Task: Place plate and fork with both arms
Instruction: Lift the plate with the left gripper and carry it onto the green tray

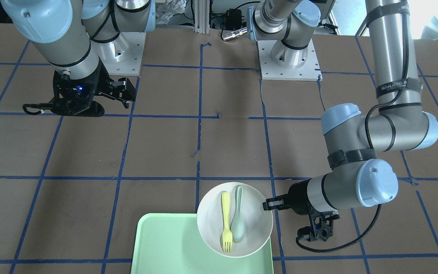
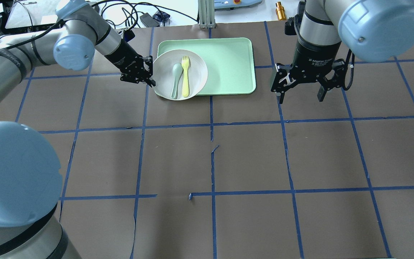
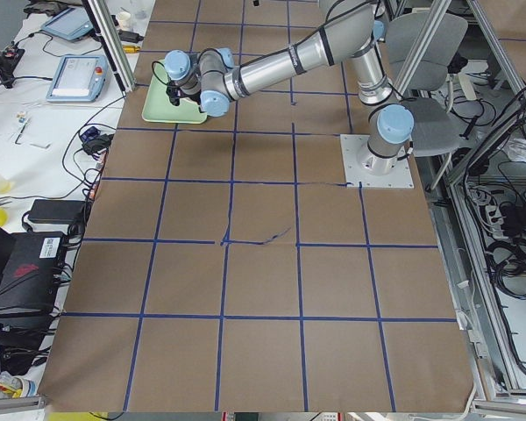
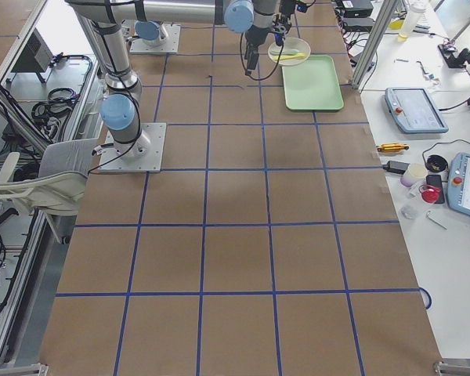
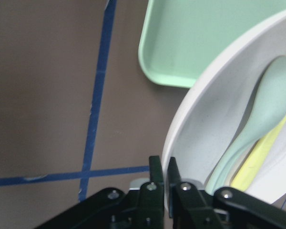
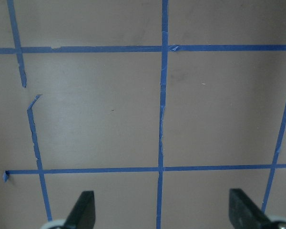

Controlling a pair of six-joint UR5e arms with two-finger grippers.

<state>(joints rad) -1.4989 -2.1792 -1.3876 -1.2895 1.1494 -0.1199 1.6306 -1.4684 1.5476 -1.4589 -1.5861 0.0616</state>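
Findings: the left gripper was clamped on the rim of the plate, with one finger on either side of the edge. The plate sat at upper centre of the overhead view, overlapping the lower-left corner of the green tray. It was lifted clear of the table. The fork lay inside the plate, just beside a spoon.

Assessment: a rim hold is the only purchase a shallow plate offers, and the plate must stay level or the cutlery will slide.

The right gripper hung right of the tray with its jaws wide apart and empty, probably reserved for the fork.
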